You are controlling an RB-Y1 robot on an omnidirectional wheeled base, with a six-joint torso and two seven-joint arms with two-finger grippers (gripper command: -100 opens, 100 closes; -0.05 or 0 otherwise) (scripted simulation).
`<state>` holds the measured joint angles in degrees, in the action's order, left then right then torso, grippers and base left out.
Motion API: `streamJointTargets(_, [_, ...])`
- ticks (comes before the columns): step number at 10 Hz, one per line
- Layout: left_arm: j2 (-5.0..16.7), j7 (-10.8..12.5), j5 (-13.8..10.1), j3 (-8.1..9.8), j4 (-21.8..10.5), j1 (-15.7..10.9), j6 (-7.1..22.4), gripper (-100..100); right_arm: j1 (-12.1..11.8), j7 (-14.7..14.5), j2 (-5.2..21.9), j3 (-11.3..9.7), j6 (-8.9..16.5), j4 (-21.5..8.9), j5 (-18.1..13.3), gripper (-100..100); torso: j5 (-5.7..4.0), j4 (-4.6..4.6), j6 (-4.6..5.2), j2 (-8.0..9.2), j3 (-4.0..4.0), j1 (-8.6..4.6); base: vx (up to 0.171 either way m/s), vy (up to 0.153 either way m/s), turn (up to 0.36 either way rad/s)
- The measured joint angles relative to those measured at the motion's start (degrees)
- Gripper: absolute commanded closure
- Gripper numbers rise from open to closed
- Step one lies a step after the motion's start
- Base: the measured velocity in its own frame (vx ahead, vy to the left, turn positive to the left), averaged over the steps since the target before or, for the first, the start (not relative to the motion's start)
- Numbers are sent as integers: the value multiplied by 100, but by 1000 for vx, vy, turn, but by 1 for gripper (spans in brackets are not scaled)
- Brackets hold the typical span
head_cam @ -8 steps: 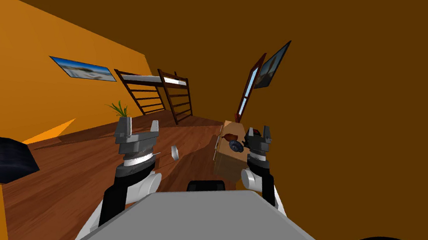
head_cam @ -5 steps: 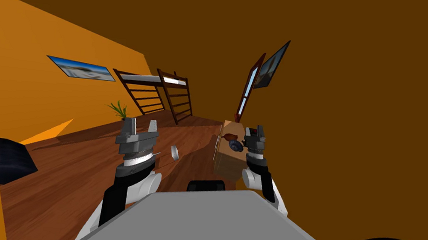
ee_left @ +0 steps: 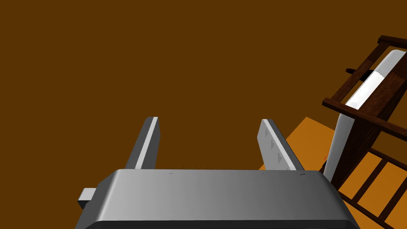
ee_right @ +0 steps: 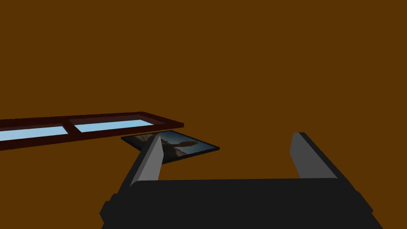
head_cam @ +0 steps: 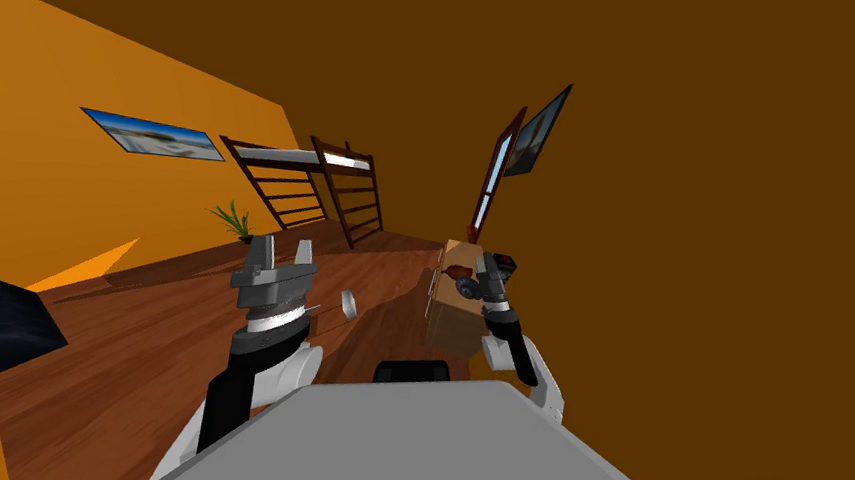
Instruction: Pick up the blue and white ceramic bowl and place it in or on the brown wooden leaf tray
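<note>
Head view: the left hand (head_cam: 282, 248) is held up over the wooden floor (head_cam: 131, 349) with its fingers apart, holding nothing. The right hand (head_cam: 491, 271) is above the top of a small light-brown bench (head_cam: 449, 327) that stands against the dark brown wall (head_cam: 718, 235). The bowl (head_cam: 467, 293), drawn dark blue, sits on the bench top. Just beside it, on the far side, lies the reddish-brown tray (head_cam: 455, 273). Both are too small to tell whether they touch. The right hand is just beside the bowl, on the wall side, and I cannot tell from here whether it touches the bowl. A small light grey piece (head_cam: 346, 305) shows between the left hand and the bench. Further off, a bunk bed (head_cam: 350, 193) stands at the end of the room with a green plant (head_cam: 234, 220) near it. A window (head_cam: 491, 174) and a picture (head_cam: 536, 134) hang on the wall beyond the bench.

Left wrist view: the left hand's two fingers (ee_left: 274, 147) stand wide apart with nothing between them. The bunk bed's rails lie off to one side of the hand.

Right wrist view: the right hand's two fingers (ee_right: 151, 159) are also spread wide and clamp nothing. They point at the brown wall, where the window and the picture hang.
</note>
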<state>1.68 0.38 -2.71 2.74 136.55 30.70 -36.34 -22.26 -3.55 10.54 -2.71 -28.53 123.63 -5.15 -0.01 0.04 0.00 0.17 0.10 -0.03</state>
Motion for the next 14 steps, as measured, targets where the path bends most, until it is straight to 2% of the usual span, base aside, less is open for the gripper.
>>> streamJointTargets(2, [0, 0, 0, 0, 0, 0, 0, 0, 177, -224, 230, -114, -1, -420, -337, -100, -1, 2, 0, 10, 6, -1, -66, -3, -21])
streamJointTargets(6, [0, 0, 0, 0, 0, 0, 0, 0, 434, -579, 440, -329, 227, -787, -953, -100, 0, 0, 0, -4, -2, 1, -39, -3, -26])
streamJointTargets(7, [0, 0, 0, 0, 0, 0, 0, 0, 561, -657, 500, -375, 284, -936, -1127, -100, 1, 0, 0, -3, -2, 4, -59, -1, -43])
streamJointTargets(10, [0, 0, 0, 0, 0, 0, 0, 0, 800, -923, 693, -482, 328, -1386, -1587, -100, 0, 0, 0, -4, -2, 0, -38, -4, -20])
streamJointTargets(14, [0, 0, 0, 0, 0, 0, 0, 0, 1064, -1246, 808, -654, 428, -1835, -2140, -100, 1, -1, 0, -8, -4, 4, -30, 1, -34])
